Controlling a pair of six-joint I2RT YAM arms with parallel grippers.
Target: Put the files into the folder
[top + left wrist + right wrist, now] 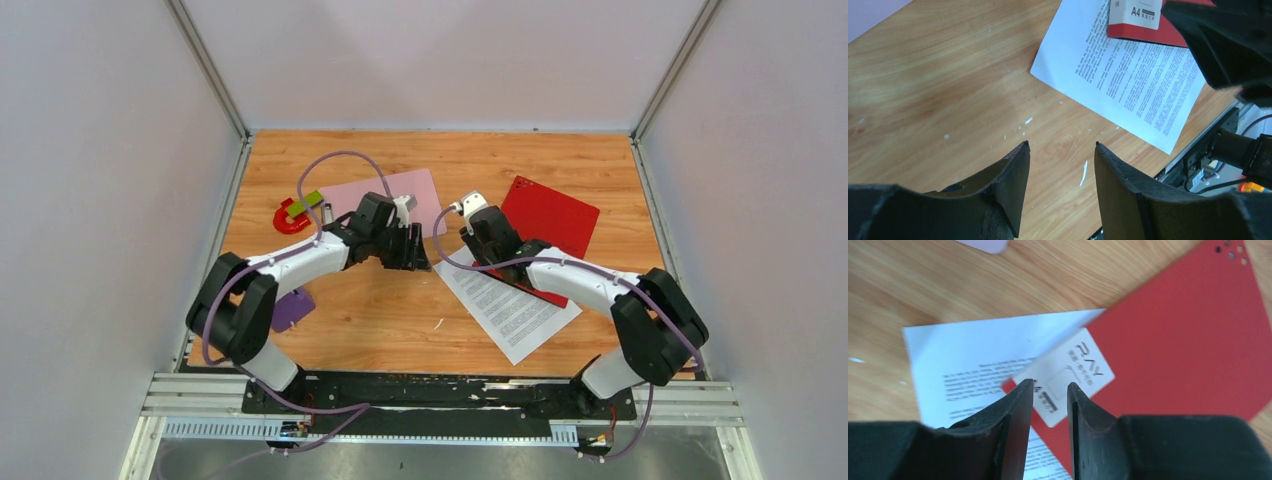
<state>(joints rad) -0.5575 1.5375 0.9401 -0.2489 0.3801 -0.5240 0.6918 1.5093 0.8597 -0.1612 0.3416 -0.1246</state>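
A white printed sheet of the files (512, 308) lies right of centre, its far end covered by the red folder (552, 215). The right gripper (476, 258) hangs over the folder's near-left corner. In the right wrist view that gripper (1049, 383) is open with a narrow gap. The folder's white label (1075, 372) shows through the gap, with red folder (1188, 340) and the sheet (963, 360) around it. The left gripper (418, 252) (1062, 143) is open over bare wood with nothing between its fingers. The sheet (1128, 75) and folder corner (1153, 32) lie ahead of it.
A pink sheet (385, 200) lies at the back centre behind the left gripper. A red and green object (297, 212) sits at the back left. A purple object (292, 308) lies by the left arm. Grey walls close in three sides.
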